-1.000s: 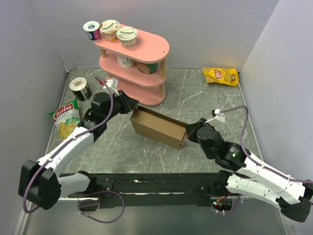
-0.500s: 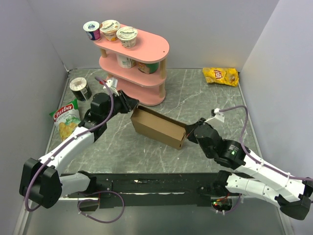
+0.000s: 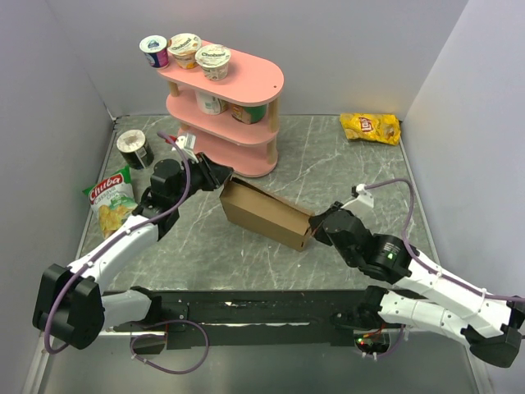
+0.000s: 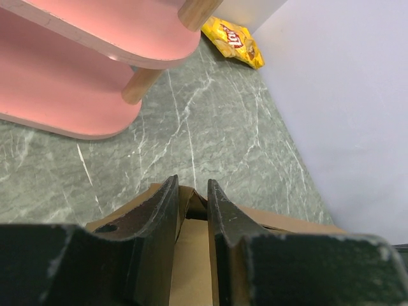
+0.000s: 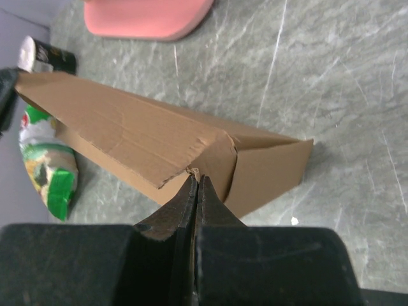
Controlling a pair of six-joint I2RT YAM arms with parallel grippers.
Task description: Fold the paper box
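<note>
On the bench (image 3: 353,172) we brace the box (image 3: 264,215), left fingers (image 4: 153,217) clamped on one end wall, right fingers (image 5: 178,210) shut against the other, whose flap likely needs tucking in next.

Bright, even, soft light from overhead in all 3 views; no hard glare. Top view is sharp throughout, w/ slight wide-angle bend at the side walls. Shadows faint & diffuse: a thin one at the near side of the paper box (image 3: 264,215), another under the pink shelf (image 3: 238,123). Table (image 3: 353,168) shows mild sheen only. Wrist views: left fingers (image 4: 156,220) & right fingers (image 5: 178,213) sit close to the lens, dark, soft-focus, little detail; bg beyond is sharper. Right wall in left wrist view looks pale, washed.
</note>
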